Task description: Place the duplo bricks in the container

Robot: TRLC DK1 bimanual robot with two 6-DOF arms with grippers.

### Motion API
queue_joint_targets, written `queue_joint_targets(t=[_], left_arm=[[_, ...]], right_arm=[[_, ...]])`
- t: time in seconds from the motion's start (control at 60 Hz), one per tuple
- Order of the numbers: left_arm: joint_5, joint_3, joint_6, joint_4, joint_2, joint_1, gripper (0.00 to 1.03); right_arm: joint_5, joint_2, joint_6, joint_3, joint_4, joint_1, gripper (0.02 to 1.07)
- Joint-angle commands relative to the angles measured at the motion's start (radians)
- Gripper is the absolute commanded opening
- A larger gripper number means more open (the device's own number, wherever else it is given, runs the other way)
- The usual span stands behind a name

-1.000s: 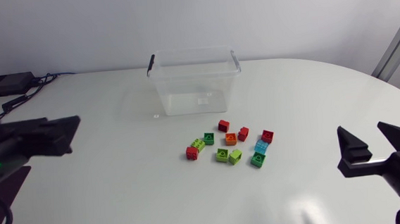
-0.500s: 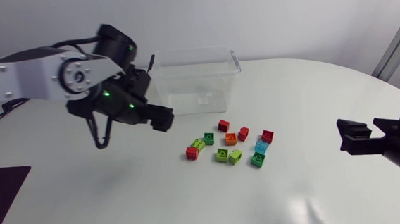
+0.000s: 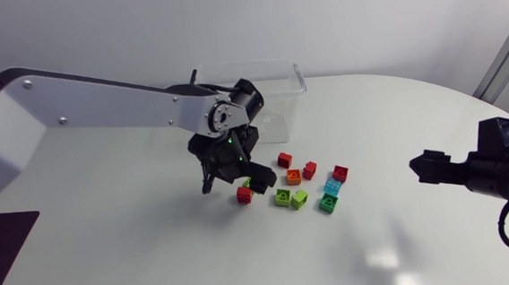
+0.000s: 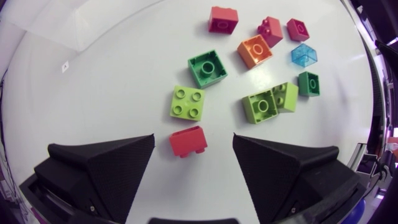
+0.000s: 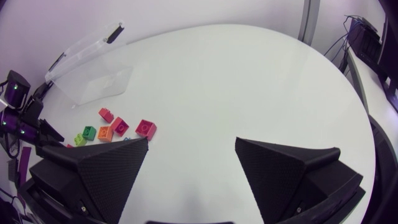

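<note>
Several duplo bricks lie in a loose cluster in front of the clear plastic container (image 3: 247,98), which holds nothing I can see. My left gripper (image 3: 228,178) hangs open over the cluster's left end. In the left wrist view a red brick (image 4: 188,140) lies on the table between the open left gripper's (image 4: 193,139) fingers, touching neither. Just ahead of it sit a lime brick (image 4: 188,102) and a green brick (image 4: 208,68). My right gripper (image 3: 422,167) stands open at the right, well apart from the bricks, and nothing is between the right gripper's (image 5: 191,142) fingers.
Further bricks in the cluster include an orange one (image 3: 293,177), a cyan one (image 3: 332,186), a red one (image 3: 284,159) and a green one (image 3: 329,204). The left arm's long white link (image 3: 99,99) spans the table's left half.
My left arm has swung from the left edge across the table and come down over the red brick. The right gripper has shifted a little left.
</note>
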Motion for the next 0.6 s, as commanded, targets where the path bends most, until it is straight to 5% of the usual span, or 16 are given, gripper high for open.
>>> queue_joint_targets(t=[0.0, 0.1, 0.25, 0.467, 0.583], left_arm=[[-0.022, 0.042, -0.032, -0.025, 0.06, -0.004, 0.87], [-0.051, 0.054, -0.036, -0.023, 0.083, -0.006, 0.87], [-0.068, 0.066, -0.041, -0.009, 0.114, -0.007, 0.71], [-0.068, 0.082, -0.052, 0.015, 0.152, -0.01, 0.33], [-0.062, 0.072, -0.052, 0.014, 0.157, -0.001, 0.21]], right_arm=[[-0.017, 0.053, -0.021, 0.047, -0.03, -0.007, 1.03], [-0.069, 0.099, -0.055, 0.067, -0.036, -0.01, 1.03], [-0.074, 0.161, -0.081, 0.113, -0.05, 0.025, 1.03], [-0.074, 0.299, -0.193, 0.208, -0.088, 0.114, 1.03], [-0.074, 0.418, -0.268, 0.283, -0.122, 0.159, 1.02]])
